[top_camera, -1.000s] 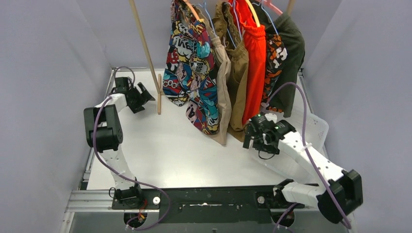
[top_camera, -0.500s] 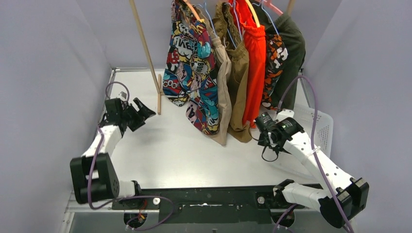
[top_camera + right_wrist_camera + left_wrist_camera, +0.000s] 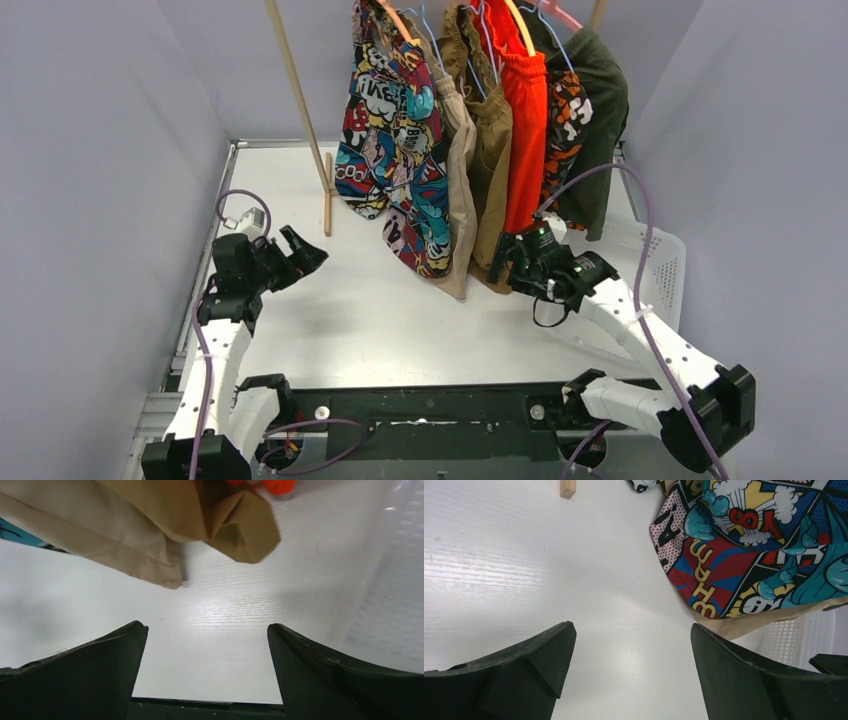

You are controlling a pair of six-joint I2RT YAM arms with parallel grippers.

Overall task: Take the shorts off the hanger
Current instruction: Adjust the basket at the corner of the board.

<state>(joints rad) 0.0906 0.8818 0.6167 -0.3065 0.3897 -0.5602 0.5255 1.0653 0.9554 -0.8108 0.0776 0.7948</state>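
Several pairs of shorts hang on hangers from a rail at the back: comic-print (image 3: 400, 150), beige (image 3: 460, 190), brown (image 3: 490, 150), orange-red (image 3: 526, 140), camouflage (image 3: 566, 120) and dark green (image 3: 600, 110). My left gripper (image 3: 308, 250) is open and empty over the table, left of the comic-print shorts (image 3: 754, 555). My right gripper (image 3: 505, 262) is open and empty, just below the hems of the brown shorts (image 3: 235, 525) and beige shorts (image 3: 100, 535).
A wooden rack post (image 3: 300, 110) stands at the back left, its foot (image 3: 568, 487) on the white table. A white perforated basket (image 3: 650, 260) sits at the right, and it shows in the right wrist view (image 3: 395, 590). Grey walls close in both sides.
My left arm has swung up and nearer, its gripper now higher above the table. My right gripper has moved left, toward the brown shorts' hem.
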